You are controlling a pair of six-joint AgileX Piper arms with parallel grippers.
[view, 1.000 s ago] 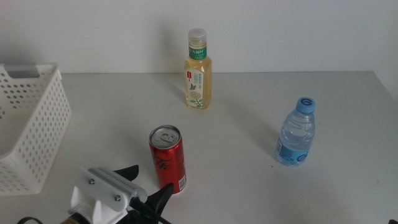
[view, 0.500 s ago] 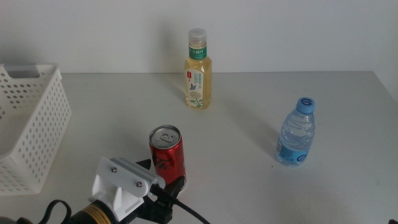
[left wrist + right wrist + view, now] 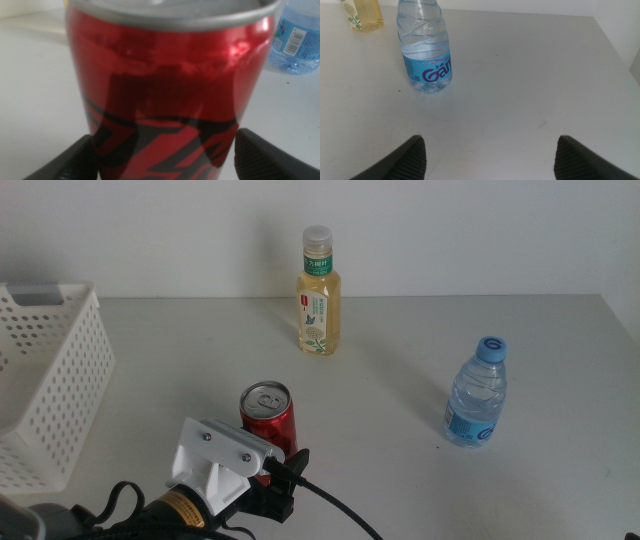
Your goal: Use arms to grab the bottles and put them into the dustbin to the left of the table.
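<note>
Since a second ago the left gripper (image 3: 285, 470) has slid up from the frame's lower left until its jaws flank the red soda can (image 3: 269, 423).

Jaws are spread with the can (image 3: 167, 85) filling the gap between them, not yet clamped, so closing looks like the next step. It stands upright at lower centre of the table (image 3: 400, 380). The dustbin (image 3: 45, 390) sits at the left edge, on the working arm's own side. At upper centre stands the tea bottle (image 3: 318, 295), and the water bottle (image 3: 477, 395) at right, both untouched. The right gripper (image 3: 487, 150) waits spread open, facing the water bottle (image 3: 425, 50).
</note>
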